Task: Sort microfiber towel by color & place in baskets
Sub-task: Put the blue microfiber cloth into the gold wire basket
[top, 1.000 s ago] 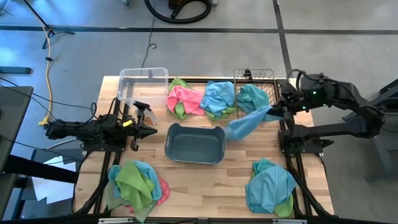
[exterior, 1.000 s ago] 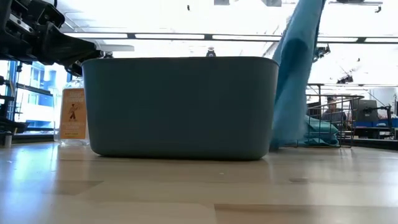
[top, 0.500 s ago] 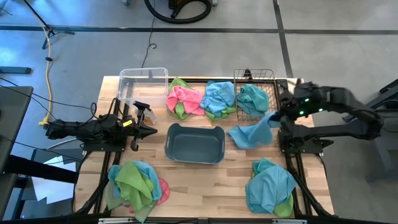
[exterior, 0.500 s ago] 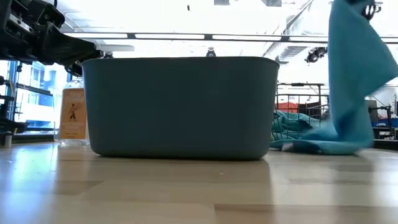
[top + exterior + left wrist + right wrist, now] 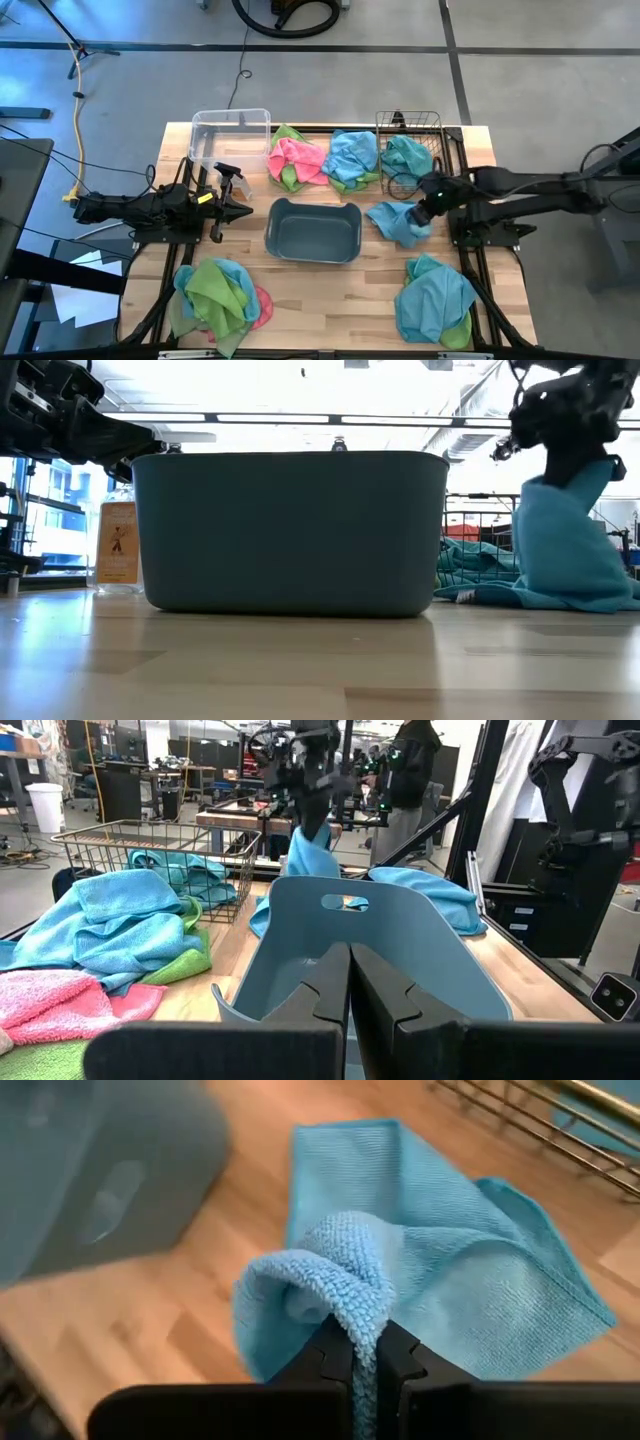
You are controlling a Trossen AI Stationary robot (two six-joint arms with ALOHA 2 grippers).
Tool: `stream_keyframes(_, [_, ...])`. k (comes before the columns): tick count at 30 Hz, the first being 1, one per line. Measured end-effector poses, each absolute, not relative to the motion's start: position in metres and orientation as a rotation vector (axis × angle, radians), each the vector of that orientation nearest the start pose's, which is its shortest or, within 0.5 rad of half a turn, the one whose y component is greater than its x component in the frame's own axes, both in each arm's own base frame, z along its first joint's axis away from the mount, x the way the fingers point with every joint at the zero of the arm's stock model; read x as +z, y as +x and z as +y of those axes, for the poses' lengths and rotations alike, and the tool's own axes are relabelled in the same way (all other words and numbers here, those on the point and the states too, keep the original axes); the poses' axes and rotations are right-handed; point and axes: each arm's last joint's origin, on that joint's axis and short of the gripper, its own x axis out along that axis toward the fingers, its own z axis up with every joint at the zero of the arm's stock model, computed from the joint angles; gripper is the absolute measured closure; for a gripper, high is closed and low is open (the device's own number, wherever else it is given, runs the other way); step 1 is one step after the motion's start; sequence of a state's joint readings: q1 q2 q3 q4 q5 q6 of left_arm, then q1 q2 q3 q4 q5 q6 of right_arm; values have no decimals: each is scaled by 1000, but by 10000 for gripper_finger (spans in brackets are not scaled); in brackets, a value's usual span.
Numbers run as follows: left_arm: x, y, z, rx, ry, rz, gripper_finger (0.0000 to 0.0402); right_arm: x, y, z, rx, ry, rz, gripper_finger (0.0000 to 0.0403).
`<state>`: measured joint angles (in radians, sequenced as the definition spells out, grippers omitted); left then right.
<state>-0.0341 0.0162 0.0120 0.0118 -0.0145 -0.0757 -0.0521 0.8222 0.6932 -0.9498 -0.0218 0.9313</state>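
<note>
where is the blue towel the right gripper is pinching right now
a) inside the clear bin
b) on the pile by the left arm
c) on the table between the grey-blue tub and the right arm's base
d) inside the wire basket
c: the right gripper holds the blue towel bunched on the table beside the grey-blue tub, outside the wire basket.

You are in a robotics lab or workshop. The wooden tabletop [image 5: 310,275] sits in a black metal frame [image 5: 470,255] on a grey concrete floor [image 5: 330,85] crossed by dark lines, with a yellow cable [image 5: 78,120] and a black hose coil [image 5: 285,15] lying on it. Beyond the tabletop you see workbenches [image 5: 240,820], black equipment racks [image 5: 560,830], a person standing [image 5: 405,765] and strip lights on an open ceiling [image 5: 300,418].
</note>
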Motion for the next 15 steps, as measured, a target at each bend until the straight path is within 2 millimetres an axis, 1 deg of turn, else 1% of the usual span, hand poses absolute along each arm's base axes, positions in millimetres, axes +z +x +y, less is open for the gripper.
stream_keyframes(8, [167,98,-3,-20,-76,-7,401,215,162,-2,-803,883,1041,403])
stream_keyframes(15, [168,98,-3,-20,-76,-7,401,195,182,2,-873,902,1088,403])
